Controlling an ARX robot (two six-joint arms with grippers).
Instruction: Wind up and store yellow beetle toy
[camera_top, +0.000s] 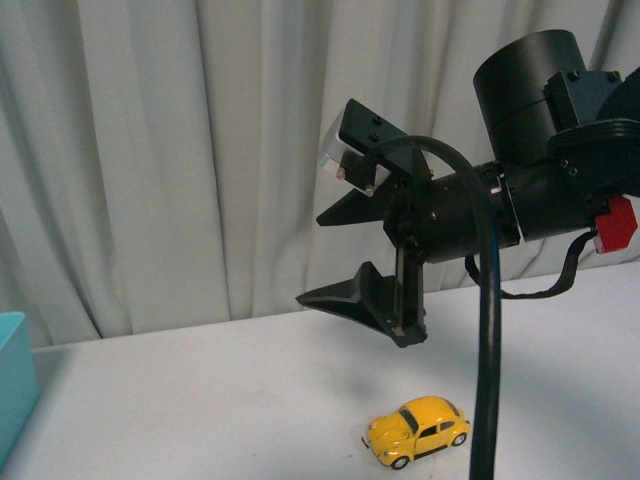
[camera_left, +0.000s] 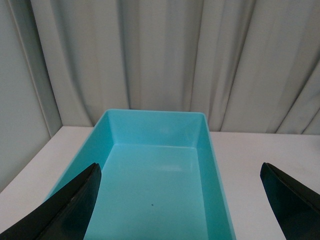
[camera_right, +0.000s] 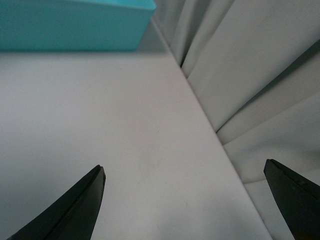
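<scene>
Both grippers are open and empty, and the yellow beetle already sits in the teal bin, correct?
No. The yellow beetle toy sits on the white table, not in the teal bin, as the front view shows. The left gripper and right gripper are open and empty.

The beetle toy is a small rounded bright-yellow car with black wheels and dark windows, upright on its wheels on the white table, near, right of centre, nose pointing left.

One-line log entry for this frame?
right gripper open, raised above table | left gripper open, facing empty teal bin | yellow beetle toy on table, ungrasped
</scene>
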